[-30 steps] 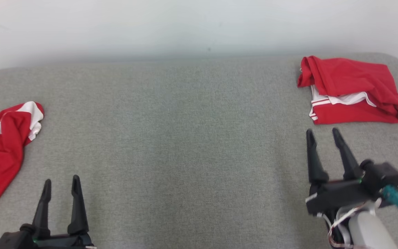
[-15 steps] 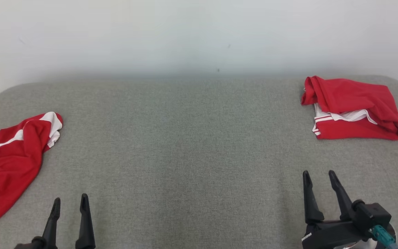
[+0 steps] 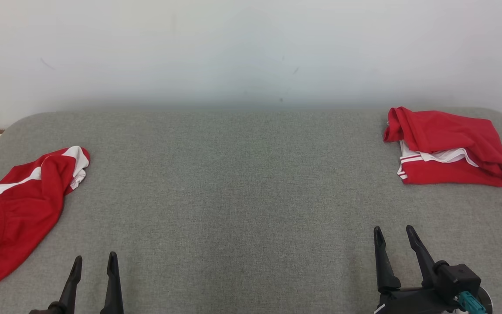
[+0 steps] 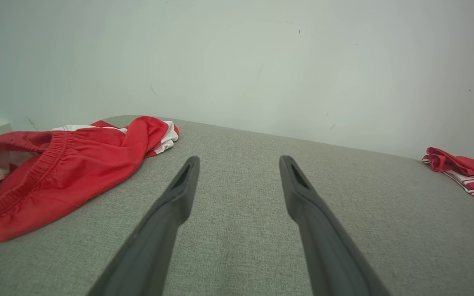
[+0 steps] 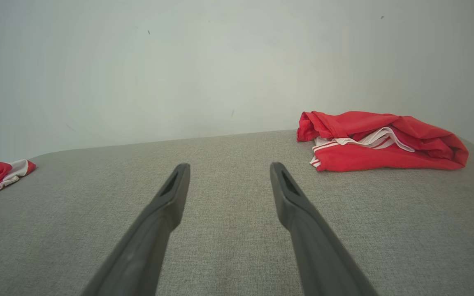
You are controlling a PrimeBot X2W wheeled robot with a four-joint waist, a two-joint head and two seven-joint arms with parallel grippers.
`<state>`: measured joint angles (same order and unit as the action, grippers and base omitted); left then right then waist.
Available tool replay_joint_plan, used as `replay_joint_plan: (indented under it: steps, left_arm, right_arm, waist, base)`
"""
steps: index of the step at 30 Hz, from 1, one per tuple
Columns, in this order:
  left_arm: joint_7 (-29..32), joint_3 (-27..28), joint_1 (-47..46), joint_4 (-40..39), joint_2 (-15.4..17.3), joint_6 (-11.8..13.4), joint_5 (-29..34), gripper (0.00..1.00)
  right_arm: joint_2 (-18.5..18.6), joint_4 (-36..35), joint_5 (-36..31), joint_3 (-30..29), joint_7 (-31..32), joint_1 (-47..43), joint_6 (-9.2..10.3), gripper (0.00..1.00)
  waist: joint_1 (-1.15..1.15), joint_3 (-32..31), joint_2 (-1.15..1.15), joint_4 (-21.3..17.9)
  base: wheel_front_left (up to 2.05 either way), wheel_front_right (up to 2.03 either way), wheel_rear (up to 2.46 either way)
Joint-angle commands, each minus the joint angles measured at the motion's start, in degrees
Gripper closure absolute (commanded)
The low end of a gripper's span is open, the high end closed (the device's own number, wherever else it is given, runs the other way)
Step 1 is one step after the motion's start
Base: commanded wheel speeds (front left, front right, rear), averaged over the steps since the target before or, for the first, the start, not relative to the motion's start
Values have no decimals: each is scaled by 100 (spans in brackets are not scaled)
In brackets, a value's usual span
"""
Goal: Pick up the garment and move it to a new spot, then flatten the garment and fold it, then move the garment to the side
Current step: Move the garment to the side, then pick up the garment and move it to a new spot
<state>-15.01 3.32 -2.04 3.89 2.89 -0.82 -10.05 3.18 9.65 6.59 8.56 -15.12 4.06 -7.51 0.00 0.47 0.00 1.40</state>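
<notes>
Garment (image 3: 447, 135), red with white stripes

There are two red-and-white garments: one pair of shorts (image 3: 15, 209) left of the fingers of the left gripper (image 3: 95, 256), one folded piece (image 3: 447, 150) beyond the fingers of the right gripper (image 3: 393, 228). The grippers are two, with two fingers each.

Padded surface (image 3: 251, 196): grey woven cloth, matt, with a fine, slightly rough weave. Folded garment (image 3: 447, 131) and loose garment (image 3: 15, 213): thin red cloth, smooth with a faint sheen, softly creased, with white cloth trim. The loose garment's waistband (image 4: 43, 164) is gathered and ribbed. Left gripper (image 3: 95, 257) and right gripper (image 3: 393, 229): dark fingers that look like plastic, matt and smooth. Wall (image 3: 251, 52): pale, matt, lightly scuffed.
</notes>
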Motion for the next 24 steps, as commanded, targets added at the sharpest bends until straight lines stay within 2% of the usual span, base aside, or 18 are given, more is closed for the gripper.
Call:
replay_joint_plan:
  steps: [1, 14, 24]
  left_arm:
    - [-24, 16, 115, 27, 3, 27, 30, 0]
    - [-24, 21, 122, 20, 2, 84, -2, 0]
    - [-24, 114, 59, 56, 1, 86, -22, 0]
  right_arm:
    - [-14, 16, 7, 14, -4, -54, 4, 0]
    - [-24, 128, 46, -3, -3, -108, 4, 0]
    - [-16, 222, 115, 4, -4, -71, 4, 0]
  waist:
    - [0, -17, 0, 9]
    - [0, -59, 0, 135]
    - [0, 8, 0, 759]
  base:
    - [0, 0, 0]
    - [0, 0, 0]
    - [0, 0, 0]
